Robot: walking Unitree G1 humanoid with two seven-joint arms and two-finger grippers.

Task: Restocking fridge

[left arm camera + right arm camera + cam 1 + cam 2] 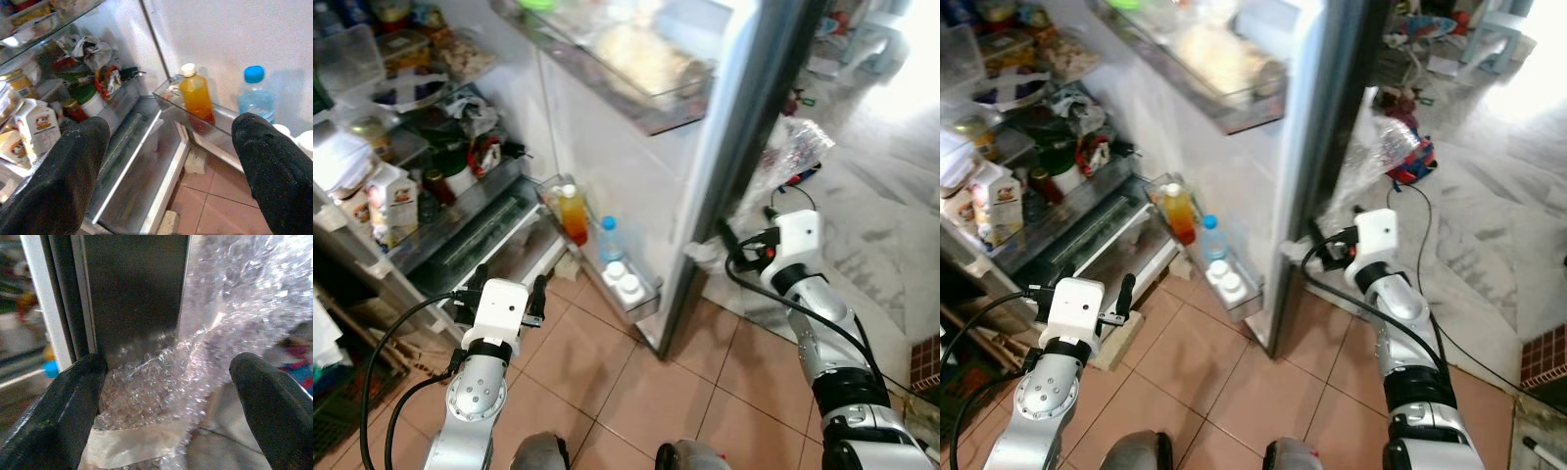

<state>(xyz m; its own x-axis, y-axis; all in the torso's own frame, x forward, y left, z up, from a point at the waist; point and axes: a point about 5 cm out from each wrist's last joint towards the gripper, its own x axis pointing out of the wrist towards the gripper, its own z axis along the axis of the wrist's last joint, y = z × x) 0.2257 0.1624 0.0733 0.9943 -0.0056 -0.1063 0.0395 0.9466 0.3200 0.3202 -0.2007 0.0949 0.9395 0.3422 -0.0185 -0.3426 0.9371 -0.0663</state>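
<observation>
— Where do the two grippers sit?
— The left gripper (504, 287) hangs at seven o'clock, jaws wide and empty, before the open fridge's bottom drawer (499, 240). The right gripper (736, 243) is at four o'clock, jaws wide, against bubble wrap (790, 149) by the fridge door's outer edge (744, 147).
— And the stock?
— An orange juice bottle (573, 213) and a blue-capped water bottle (610, 239) stand side by side in the lowest door rack (641, 299), two white caps beside them.
</observation>
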